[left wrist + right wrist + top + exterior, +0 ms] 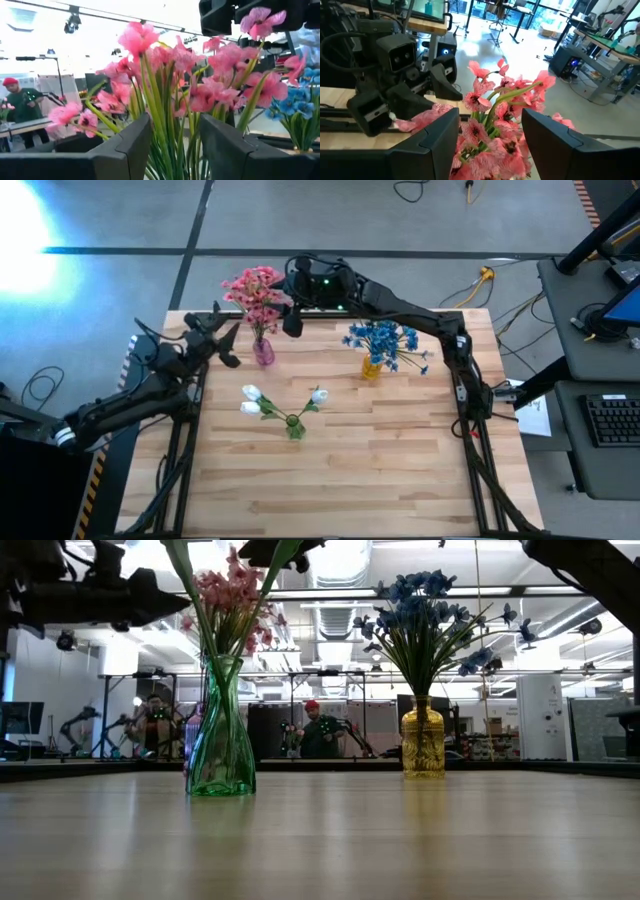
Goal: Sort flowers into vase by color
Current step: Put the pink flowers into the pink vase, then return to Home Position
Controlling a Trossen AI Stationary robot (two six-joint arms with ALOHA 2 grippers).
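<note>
Now the pink flowers [257, 292] stand bunched in a small vase [263, 352] near the far left of the table [400, 460], and both arms are busy about them. The right claw [292, 318] reaches in level at the blossoms from their right side; its wrist view shows the fingers apart with pink sprigs rising in the gap, but whether they pinch a stem I cannot tell. The left claw [226, 345] sits just beside the vase on its left, fingers likewise apart, green stems showing between them in its own wrist view and nothing clearly clamped. Further out, the blue flowers [385, 340] fill a yellow vase [371, 367] to the right, and the white flowers [268, 404] stand in a green vase [295, 428] nearer the middle. By the look of it all three colours are already sorted, so this is a last tidying of the pink bunch; the next move calls for both claws to draw clear without snagging a blossom or tipping the vase
</note>
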